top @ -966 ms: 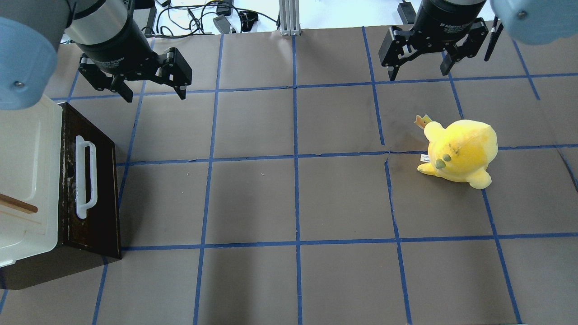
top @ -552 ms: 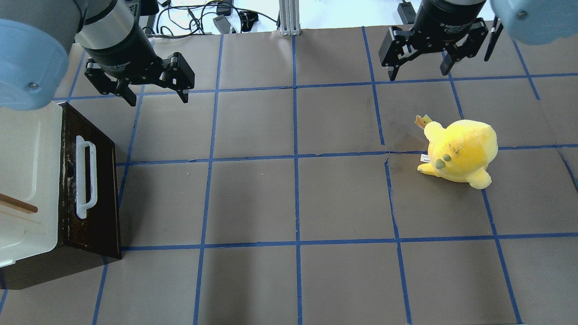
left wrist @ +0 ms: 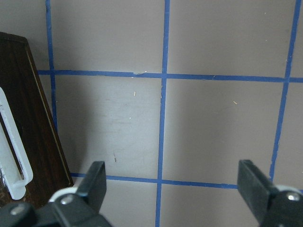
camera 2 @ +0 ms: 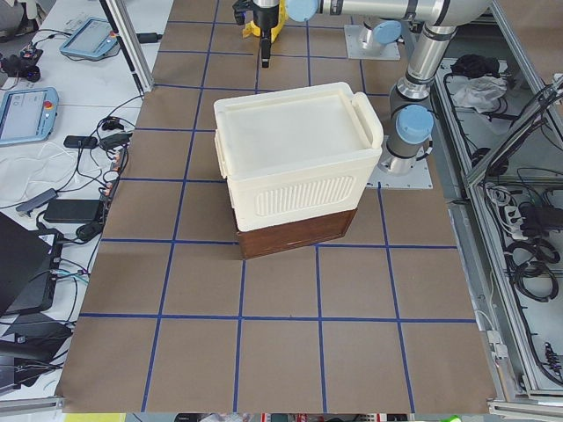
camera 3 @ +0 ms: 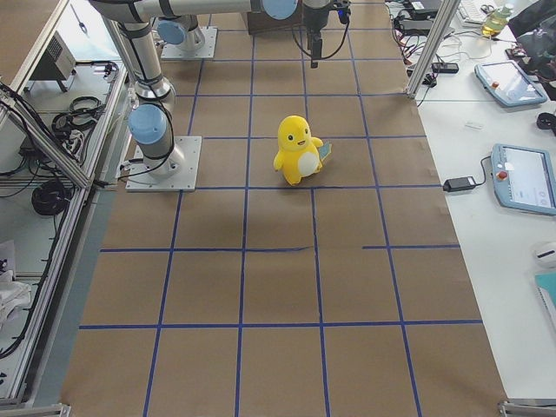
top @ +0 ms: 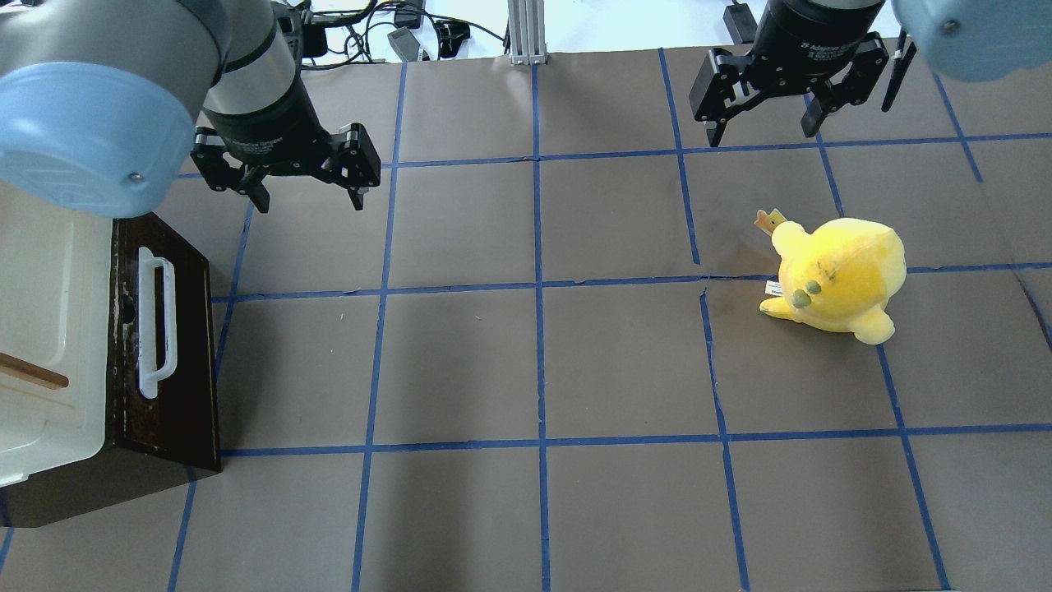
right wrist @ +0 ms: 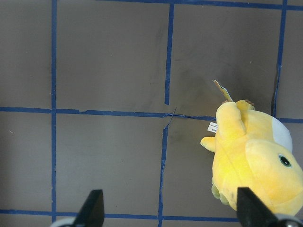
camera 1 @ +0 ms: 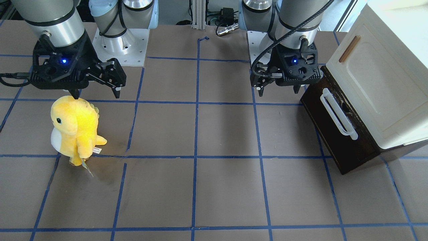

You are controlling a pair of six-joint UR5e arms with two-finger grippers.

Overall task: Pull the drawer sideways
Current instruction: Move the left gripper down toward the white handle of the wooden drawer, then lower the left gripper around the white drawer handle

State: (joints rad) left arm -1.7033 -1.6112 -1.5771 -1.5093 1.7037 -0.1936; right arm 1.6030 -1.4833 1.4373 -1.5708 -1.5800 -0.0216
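Observation:
The drawer (top: 177, 362) has a dark brown front and a long white bar handle (top: 156, 325). It sits shut under the cream cabinet (top: 49, 271) at the table's left. Its inner box is hidden. It also shows in the front-facing view (camera 1: 329, 134) and at the left edge of the left wrist view (left wrist: 33, 118). My left gripper (top: 311, 204) is open and empty, hovering above the table just past the drawer's far end, apart from it. My right gripper (top: 760, 136) is open and empty, high at the right.
A yellow plush toy (top: 838, 275) stands on the right side, below the right gripper (camera 1: 97, 96). The cabinet's cream door panel has a small brown wooden handle (camera 1: 349, 48). The table (top: 534, 362) is brown with a blue tape grid.
My left gripper has moved right and lower in the overhead view, staying open. The right gripper, drawer and plush have not moved.

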